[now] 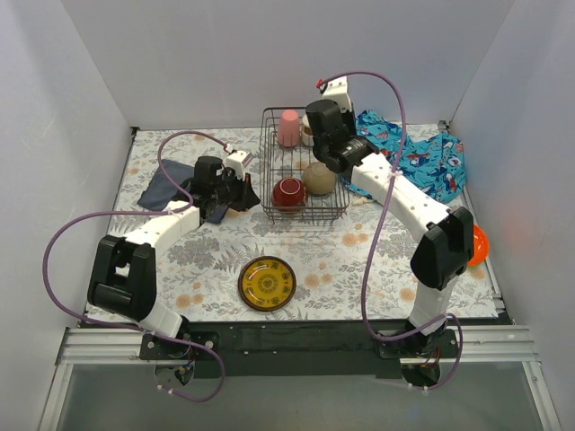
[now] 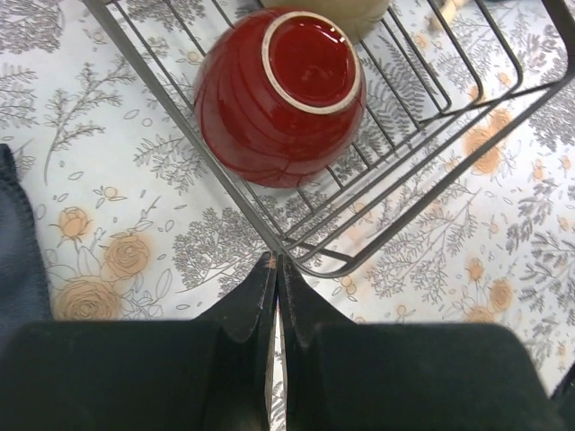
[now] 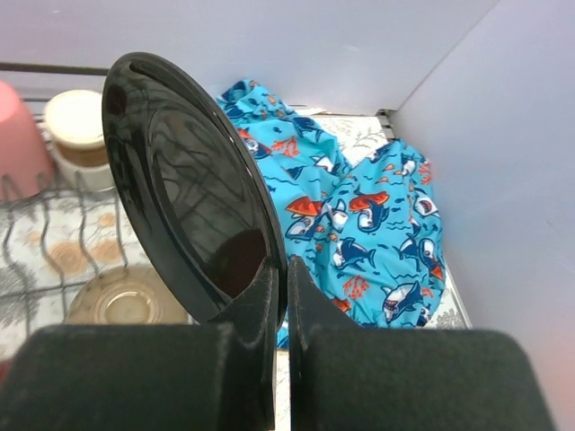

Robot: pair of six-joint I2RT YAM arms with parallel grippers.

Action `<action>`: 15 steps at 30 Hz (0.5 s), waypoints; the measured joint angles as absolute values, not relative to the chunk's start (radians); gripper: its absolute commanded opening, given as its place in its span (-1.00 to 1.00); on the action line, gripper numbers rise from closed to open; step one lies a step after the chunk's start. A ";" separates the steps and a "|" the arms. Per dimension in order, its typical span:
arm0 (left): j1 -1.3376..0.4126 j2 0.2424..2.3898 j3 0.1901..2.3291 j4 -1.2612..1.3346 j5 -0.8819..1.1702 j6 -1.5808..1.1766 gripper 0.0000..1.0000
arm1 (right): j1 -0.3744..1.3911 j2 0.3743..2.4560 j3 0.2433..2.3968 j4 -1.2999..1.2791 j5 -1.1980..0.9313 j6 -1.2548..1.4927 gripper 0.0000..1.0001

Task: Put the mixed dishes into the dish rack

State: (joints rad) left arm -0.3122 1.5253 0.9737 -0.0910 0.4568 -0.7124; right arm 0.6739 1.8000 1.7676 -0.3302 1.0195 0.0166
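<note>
The black wire dish rack (image 1: pixel 268 171) holds a pink cup (image 1: pixel 288 127), a tan bowl (image 1: pixel 319 178) and a dark red bowl (image 1: pixel 288 193), both bowls upside down. My right gripper (image 3: pixel 286 265) is shut on the rim of a dark plate (image 3: pixel 189 180) and holds it on edge above the rack's right side. A cream cup (image 3: pixel 76 135) stands beside the pink cup (image 3: pixel 18 135). My left gripper (image 2: pixel 276 262) is shut and empty, just outside the rack's near left corner (image 2: pixel 395 197), close to the dark red bowl (image 2: pixel 278 90). A green plate is out of view.
A yellow-brown plate (image 1: pixel 267 283) lies on the flowered table in front of the rack. An orange plate (image 1: pixel 479 242) lies at the right edge behind my right arm. A blue shark cloth (image 1: pixel 422 162) lies right of the rack, a navy cloth (image 1: pixel 166 189) left.
</note>
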 measured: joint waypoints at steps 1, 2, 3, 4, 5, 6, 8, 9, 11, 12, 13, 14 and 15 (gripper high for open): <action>-0.313 1.526 0.973 -0.093 0.471 -0.713 -1.00 | 0.668 1.818 1.782 -0.329 1.025 0.015 -0.97; -0.311 1.528 0.972 -0.095 0.485 -0.714 -1.00 | 0.659 1.843 1.804 -0.329 1.034 0.013 -0.97; -0.311 1.529 0.971 -0.097 0.500 -0.714 -1.00 | 0.649 1.868 1.828 -0.324 1.040 0.010 -0.97; -0.311 1.531 0.966 -0.098 0.519 -0.715 -1.00 | 0.639 1.892 1.850 -0.320 1.044 0.010 -0.97; -0.312 1.531 0.961 -0.098 0.534 -0.714 -1.00 | 0.629 1.918 1.874 -0.319 1.050 0.007 -0.97; -0.315 1.531 0.953 -0.099 0.553 -0.715 -1.00 | 0.620 1.942 1.898 -0.314 1.052 0.006 -0.97; -0.325 1.531 0.939 -0.106 0.579 -0.719 -0.85 | 0.604 1.987 1.936 -0.312 1.054 0.003 -0.97; -0.327 1.531 0.936 -0.113 0.581 -0.722 -0.64 | 0.599 2.006 1.955 -0.312 1.056 0.001 -0.97; -0.336 1.531 0.930 -0.125 0.580 -0.727 -0.51 | 0.587 2.054 2.001 -0.311 1.061 -0.001 -0.97; -0.338 1.530 0.928 -0.136 0.574 -0.731 -0.47 | 0.583 2.077 2.022 -0.311 1.065 -0.003 -0.97; -0.338 1.529 0.926 -0.143 0.565 -0.734 -0.45 | 0.581 2.093 2.036 -0.310 1.066 -0.004 -0.97; -0.337 1.526 0.922 -0.155 0.557 -0.736 -0.44 | 0.579 2.113 2.049 -0.310 1.066 -0.004 -0.97; -0.336 1.521 0.916 -0.165 0.551 -0.738 -0.44 | 0.579 2.125 2.057 -0.310 1.066 -0.004 -0.97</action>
